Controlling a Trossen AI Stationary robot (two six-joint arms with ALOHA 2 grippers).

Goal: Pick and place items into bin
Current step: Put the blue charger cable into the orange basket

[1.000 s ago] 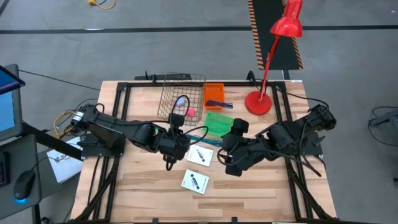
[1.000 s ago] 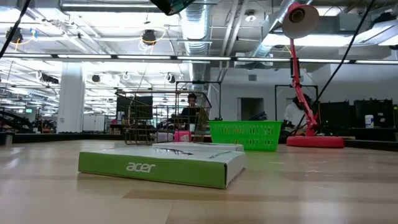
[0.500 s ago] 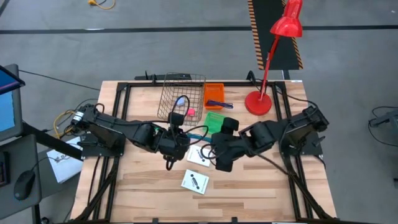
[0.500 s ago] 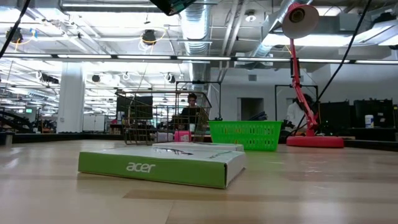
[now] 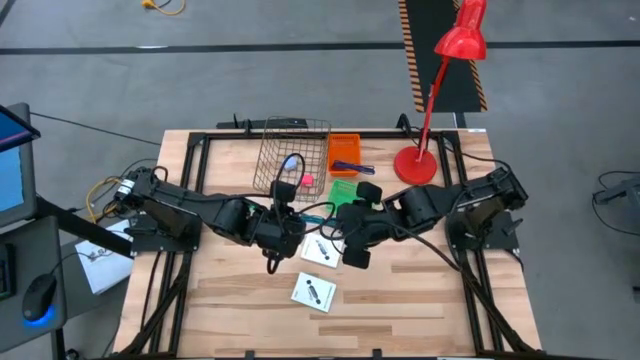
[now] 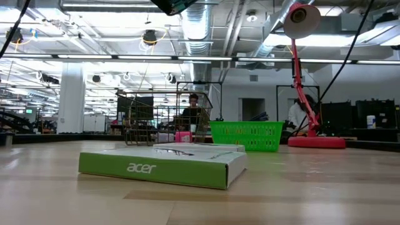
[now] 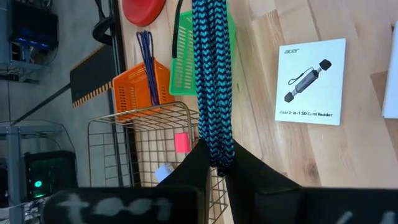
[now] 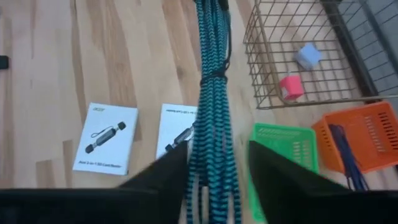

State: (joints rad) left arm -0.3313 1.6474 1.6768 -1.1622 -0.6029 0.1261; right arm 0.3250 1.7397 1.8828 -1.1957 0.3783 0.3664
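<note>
**Teal cable spans both grippers over the counter**

Teal braided cable [image 7: 211, 81] runs between the two grippers at mid-counter. The left gripper [image 5: 283, 222] has its jaws pressed together on one end of it. The right gripper [image 5: 343, 222] straddles the other end, jaws spread either side of the cable; whether they touch it I cannot tell. Two white packets [image 5: 322, 250] [image 5: 314, 291] lie flat on the wooden counter [image 5: 400, 300] below the grippers. A pink cube [image 8: 290, 86] and a lilac cube [image 8: 308, 55] sit inside the wire basket [image 5: 294, 152]. Beside it stand an orange bin [image 5: 344, 152] holding a bundle of purple cord [image 8: 344, 149], and a green bin [image 8: 283, 158]. A red lamp [image 5: 428, 100] stands at the far right.
</note>
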